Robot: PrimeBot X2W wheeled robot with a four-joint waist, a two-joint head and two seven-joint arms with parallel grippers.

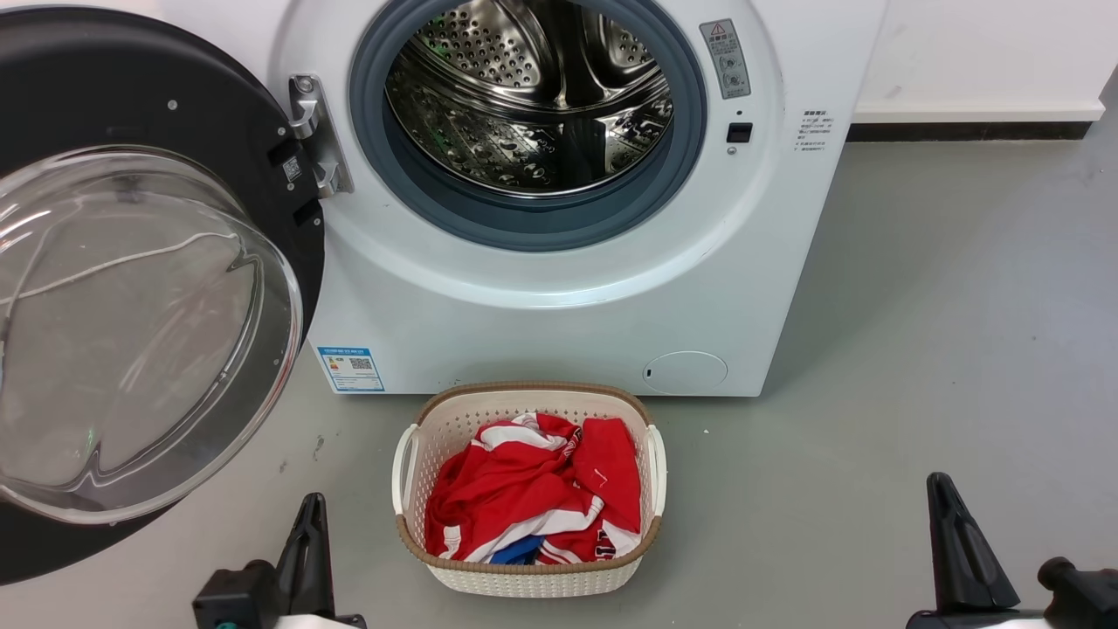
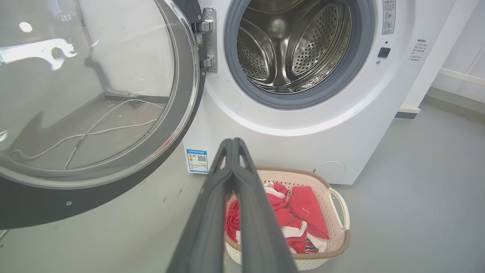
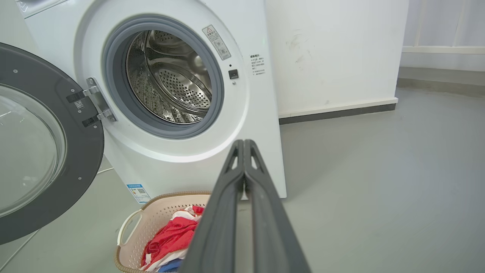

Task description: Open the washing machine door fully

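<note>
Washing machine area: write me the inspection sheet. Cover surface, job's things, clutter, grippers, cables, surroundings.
Surface: grey floor, a few small marks.
Job's things: washing machine door swung wide open on its hinge, inner side facing the head camera; steel drum exposed, nothing seen inside.
Clutter: cream basket on the floor in front of the washing machine, holding red and white clothes.
Grippers: left gripper shut, holding nothing; right gripper shut, holding nothing; both apart from the door.
Cables: white cable on the floor, seen through the door glass.
Surroundings: white wall with dark skirting.
</note>
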